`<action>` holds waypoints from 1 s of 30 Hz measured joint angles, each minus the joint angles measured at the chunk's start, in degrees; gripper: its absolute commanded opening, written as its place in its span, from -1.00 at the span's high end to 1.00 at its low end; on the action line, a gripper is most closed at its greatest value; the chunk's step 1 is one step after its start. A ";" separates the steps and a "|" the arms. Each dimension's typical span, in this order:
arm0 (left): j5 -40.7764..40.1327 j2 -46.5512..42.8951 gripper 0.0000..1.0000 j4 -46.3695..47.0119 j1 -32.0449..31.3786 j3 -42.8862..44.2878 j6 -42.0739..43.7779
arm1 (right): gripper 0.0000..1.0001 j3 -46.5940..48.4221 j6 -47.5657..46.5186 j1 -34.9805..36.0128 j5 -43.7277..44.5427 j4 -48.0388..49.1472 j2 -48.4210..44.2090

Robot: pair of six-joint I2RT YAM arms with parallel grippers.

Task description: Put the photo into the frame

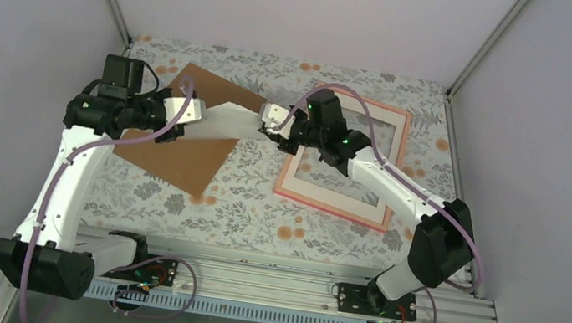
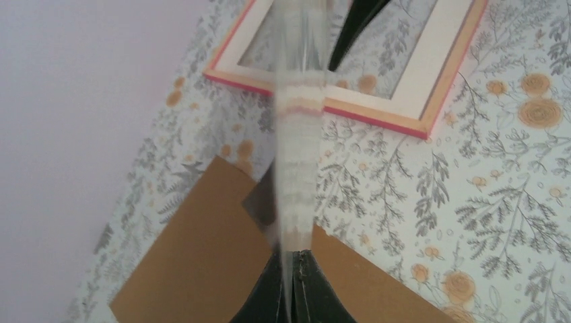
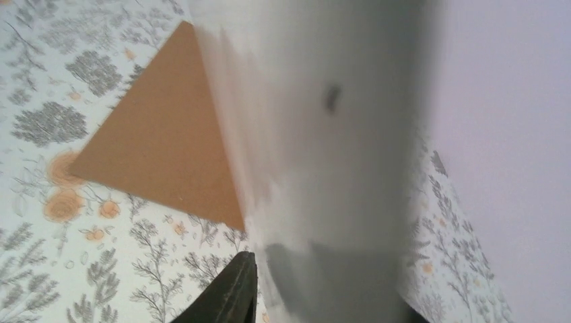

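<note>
Left tool [image 1: 191, 111] is shut tight on the left end of the photo [image 1: 225, 119]; the wrist view shows the print edge-on between my pads. Right tool [image 1: 269, 128] is at the other end with the print between its fingers, but I can't tell if it's pinching or slack. The photo hangs in the air, white back up, bridging both tools over the desk [image 1: 242, 206], above the brown board [image 1: 182, 155] and left of the frame [image 1: 403, 115]. The frame lies flat to the right with the white mat [image 1: 392, 134] in it.

Risks:
- If the right side has no hold, that end sags and the print may crease at my left pinch.
- If both hold and the arms move out of sync, it buckles or tears.
- The print looks glossy, so it could slip out.
- The fit looks tight, so a skewed drop could leave a corner on the pink border.
</note>
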 measured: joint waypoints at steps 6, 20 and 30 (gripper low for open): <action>1.79 2.51 0.95 -0.76 0.09 6.58 -1.88 | 0.72 6.67 4.90 0.04 -4.50 -8.41 0.07; 1.14 6.64 0.08 1.09 0.02 20.13 -15.30 | 0.92 11.02 34.84 -1.42 -19.47 -13.07 -3.50; -6.91 12.52 -1.00 10.21 0.04 26.86 -32.70 | 0.92 -11.17 80.67 -21.59 -39.10 15.67 -4.90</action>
